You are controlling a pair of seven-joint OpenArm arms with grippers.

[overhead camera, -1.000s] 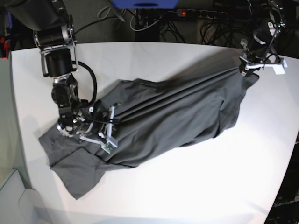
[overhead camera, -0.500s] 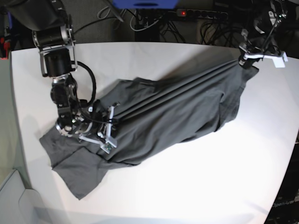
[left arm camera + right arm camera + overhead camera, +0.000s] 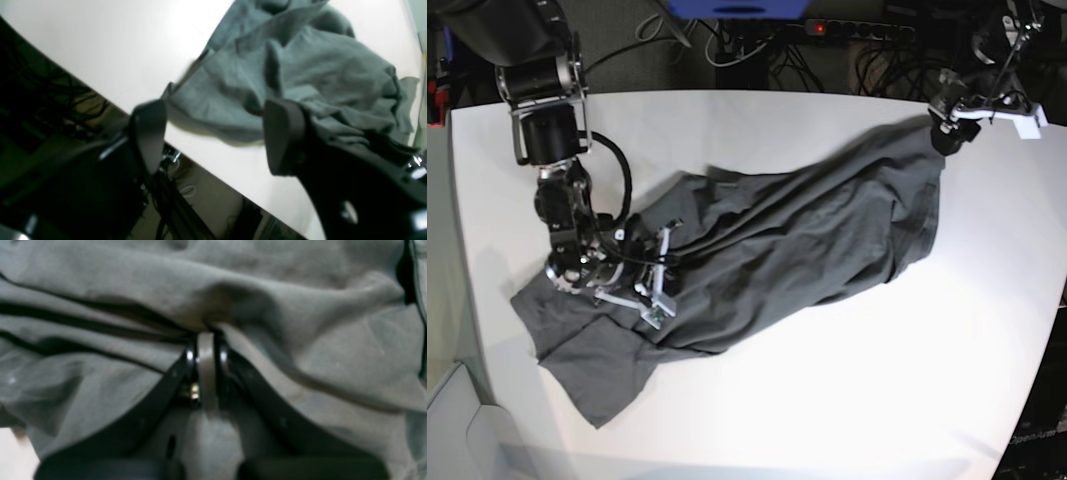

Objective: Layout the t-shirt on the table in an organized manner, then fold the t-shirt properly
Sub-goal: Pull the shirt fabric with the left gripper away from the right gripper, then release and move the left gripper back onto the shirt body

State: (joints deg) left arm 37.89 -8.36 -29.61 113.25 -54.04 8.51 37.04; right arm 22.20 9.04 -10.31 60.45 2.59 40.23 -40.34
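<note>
L gripper (image 3: 213, 133) has just opened wide, holds nothing; t-shirt (image 3: 777, 250) has gone slack on table (image 3: 827, 400). R gripper (image 3: 206, 340) stays clamped on cloth. You re-grip next.

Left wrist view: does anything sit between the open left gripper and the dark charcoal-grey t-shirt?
Nothing visible does. The left gripper is open at the white table edge, with the dark charcoal-grey t-shirt directly beyond its fingertips and only bare tabletop between.

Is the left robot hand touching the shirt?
Apart. In the left wrist view the left gripper stands open, and the t-shirt lies beyond its fingertips on the table.
</note>
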